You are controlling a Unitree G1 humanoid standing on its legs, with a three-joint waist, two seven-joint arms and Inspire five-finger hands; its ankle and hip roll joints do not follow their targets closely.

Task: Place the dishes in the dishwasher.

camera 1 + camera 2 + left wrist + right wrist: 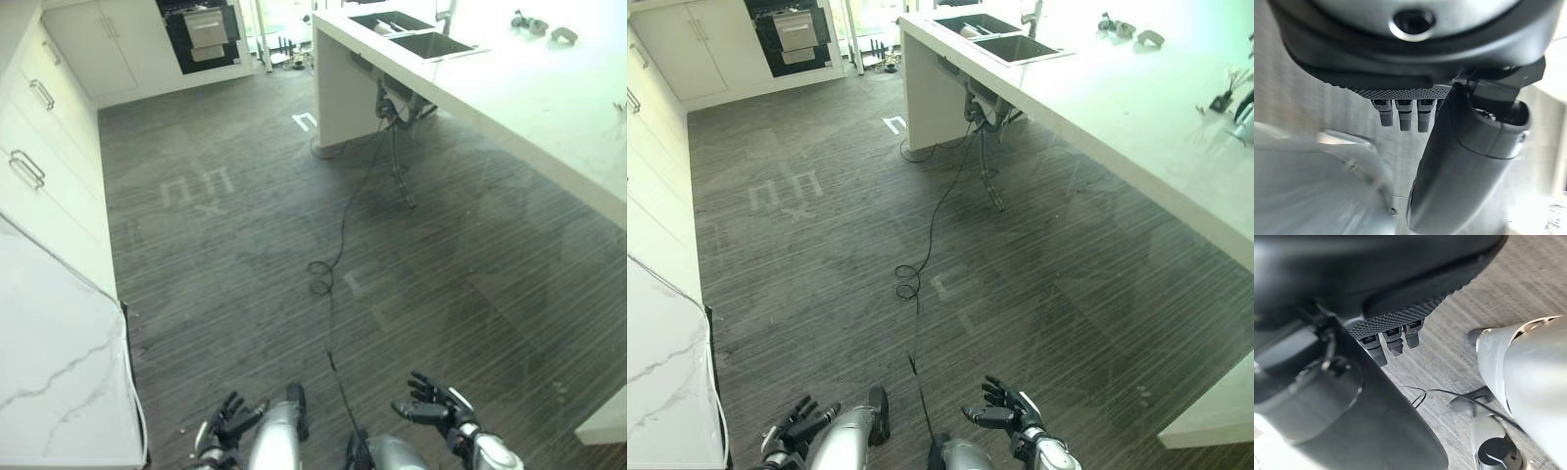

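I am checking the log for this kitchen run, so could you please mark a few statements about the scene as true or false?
1. Both robot hands are empty. True: the left robot hand and right robot hand hang low over the floor, fingers relaxed.
2. The sink is set in the counter on the robot's left. False: it is on the right.
3. The right robot hand holds a plate. False: it holds nothing.
4. White cabinets line the left side. True.

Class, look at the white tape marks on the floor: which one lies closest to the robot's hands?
The angular tape mark just right of the coiled cable; the paired marks with a cross and the mark by the counter's end lie farther off.
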